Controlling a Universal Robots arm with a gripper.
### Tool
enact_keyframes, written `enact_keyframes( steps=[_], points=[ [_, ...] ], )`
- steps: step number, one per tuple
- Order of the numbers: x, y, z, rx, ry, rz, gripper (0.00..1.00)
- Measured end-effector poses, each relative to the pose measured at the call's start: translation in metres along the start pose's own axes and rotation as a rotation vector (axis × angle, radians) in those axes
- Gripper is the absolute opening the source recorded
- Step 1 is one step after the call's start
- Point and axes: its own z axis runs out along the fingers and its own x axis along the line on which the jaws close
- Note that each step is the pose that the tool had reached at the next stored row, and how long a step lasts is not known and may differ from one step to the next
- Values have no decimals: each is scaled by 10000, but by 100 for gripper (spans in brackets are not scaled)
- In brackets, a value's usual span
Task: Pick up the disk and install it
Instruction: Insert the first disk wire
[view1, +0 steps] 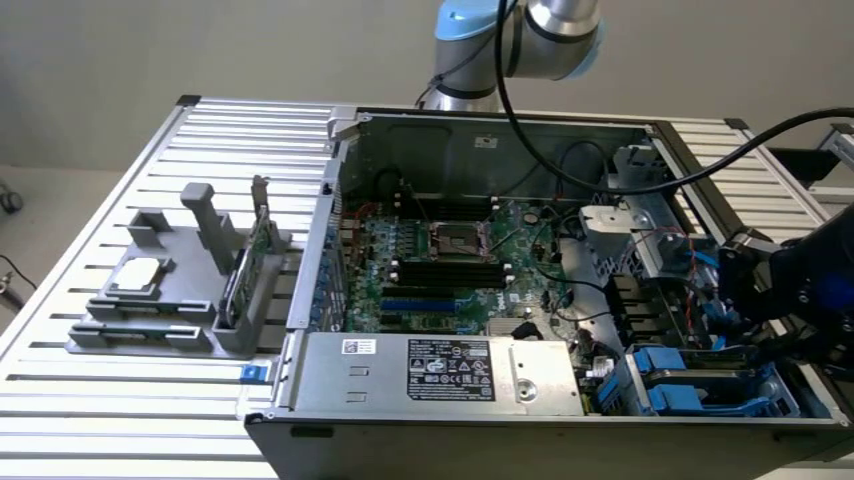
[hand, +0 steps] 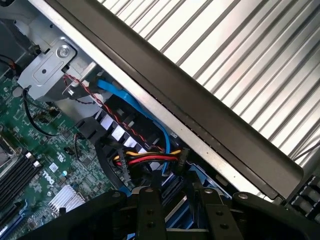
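The pincer (hand: 180, 212) is half-closed and empty above what looks like the disk (hand: 172, 199) — blue-edged, inside the case (view1: 441, 150) at the exterior view's right, just above the near drive bays (view1: 687, 385).

My claw (view1: 781, 290) hangs over the case (view1: 454, 150) wall on the exterior view's right, and room there is tight. The dark rim (hand: 210, 120) of that wall runs close alongside me, with bare table (hand: 240, 45) slats open beyond it. Inside the rim, red, yellow and black wires (hand: 145, 159) and a blue cable (hand: 112, 90) cross the gap just ahead, and a metal bracket (hand: 52, 67) stands further in. Blue carriers (view1: 681, 390) fill the case's near corner on that side; the power supply (view1: 441, 370) blocks its near edge. The motherboard (view1: 441, 260) lies low, open from above.
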Motion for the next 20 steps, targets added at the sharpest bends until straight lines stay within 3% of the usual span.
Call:
enact_keyframes(
  steps=[14, 20],
  points=[
    [-25, 20, 28, -11, 179, 251, 34],
    [-32, 32, 31, -9, 227, 330, 34]
  ],
)
